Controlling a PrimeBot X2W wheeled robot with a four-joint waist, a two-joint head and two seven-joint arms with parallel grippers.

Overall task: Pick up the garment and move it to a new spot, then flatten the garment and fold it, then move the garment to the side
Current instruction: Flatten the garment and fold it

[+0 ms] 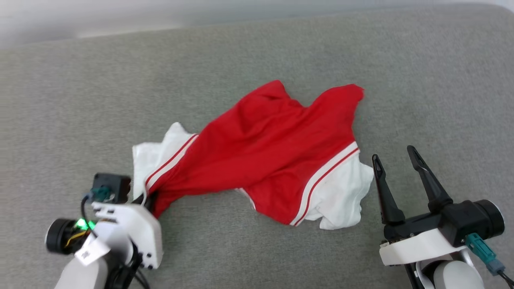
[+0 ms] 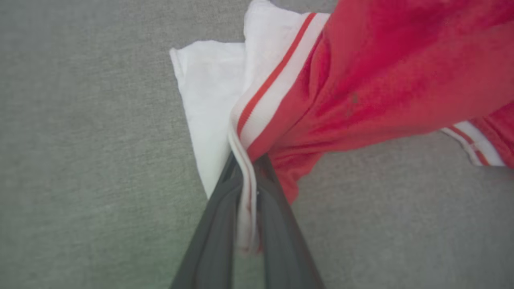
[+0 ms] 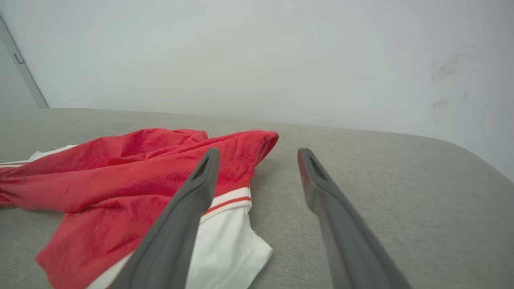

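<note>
head view: garment [image 1: 261,152] lies crumpled mid-cushion, red body up, white sleeves at L and R ends, nearer front edge than back
L wrist view: left gripper [image 2: 247,160] pinched shut on garment's striped trim, cloth bunched betw fingers
R wrist view: right gripper [image 3: 257,160] spread wide, empty, just beside R sleeve [image 3: 229,249], not touching
step: pick-up for the move, judged just gripped, held edge lifted a little
how-to: lift slow + straight up so trim doesn't slip; grip looks thin, few layers only; R could take far sleeve to share load, avoid dragging
surface: grey woven cushion [image 1: 421,80], soft, rounded back R corner
room: pale plain wall [image 3: 281,60] behind back edge, faint scuffs at R
</note>
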